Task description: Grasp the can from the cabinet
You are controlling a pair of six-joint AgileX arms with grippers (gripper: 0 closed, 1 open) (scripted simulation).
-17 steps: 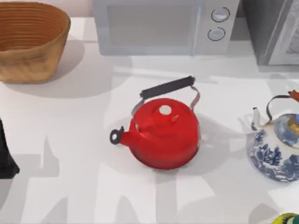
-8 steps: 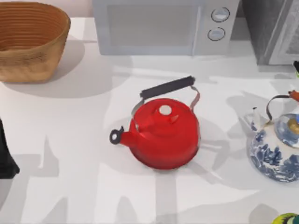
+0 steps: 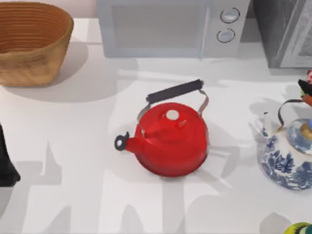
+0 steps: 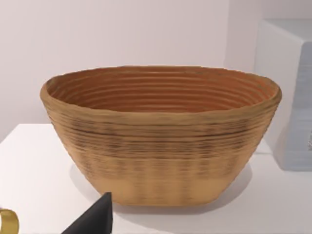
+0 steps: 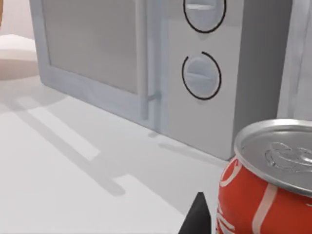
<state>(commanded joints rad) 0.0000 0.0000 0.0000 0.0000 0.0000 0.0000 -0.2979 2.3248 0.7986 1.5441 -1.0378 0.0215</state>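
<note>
The red kettle stood in the middle of the white table, and I describe the places from it. Far to the right of the kettle, at the very right edge of the top view, a small red-and-white sliver of the can was visible, just above the handle of the blue-and-white kettle. In the right wrist view the can appeared close to the camera, upright, with its silver lid on top, and one dark fingertip of the right gripper was just beside it; if the fingers pressed on the can, I could not tell. Behind the kettle stood the microwave, and to its right the grey cabinet. Between the kettle and the microwave the table was bare, and also to the left of the kettle. Far behind and to the left of the kettle was the wicker basket. The left arm rested at the left edge of the table, and I could not tell the state of its gripper.
</note>
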